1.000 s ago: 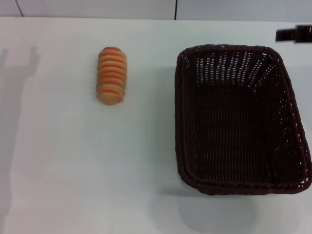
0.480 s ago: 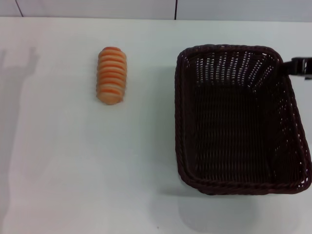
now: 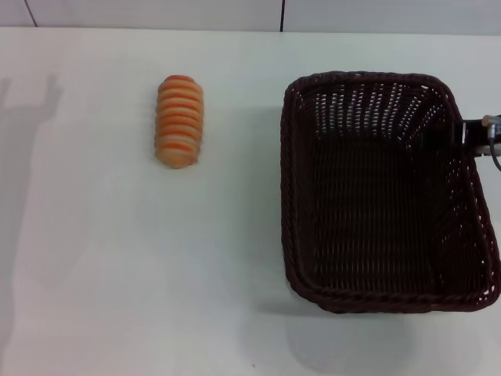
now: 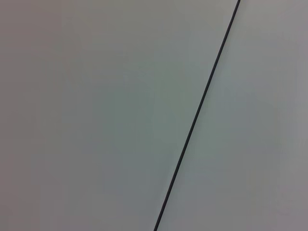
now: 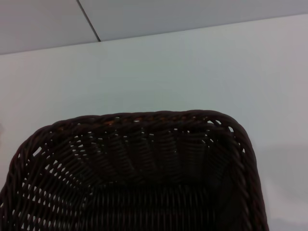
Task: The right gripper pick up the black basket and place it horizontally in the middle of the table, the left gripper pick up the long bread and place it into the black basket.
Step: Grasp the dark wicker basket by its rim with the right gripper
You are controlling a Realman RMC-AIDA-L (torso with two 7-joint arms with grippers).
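Note:
The black basket [image 3: 383, 192] stands empty on the right side of the white table [image 3: 117, 258], its long side running front to back. The right wrist view shows one short end of its braided rim [image 5: 144, 118]. The long bread [image 3: 179, 121], striped orange and cream, lies on the table to the left of the basket, well apart from it. My right gripper [image 3: 475, 131] shows only as a dark piece with a silver fitting and a grey cable at the right edge of the head view, at the basket's right rim near its far corner. My left gripper is out of view.
A dark seam [image 3: 282, 16] runs through the wall behind the table's far edge. The left wrist view shows only a plain pale surface with a thin dark line [image 4: 197, 115]. An arm's shadow [image 3: 27, 157] lies on the table's far left.
My right gripper has moved along the right edge from beyond the basket's far corner to its right rim. The basket and bread have not moved.

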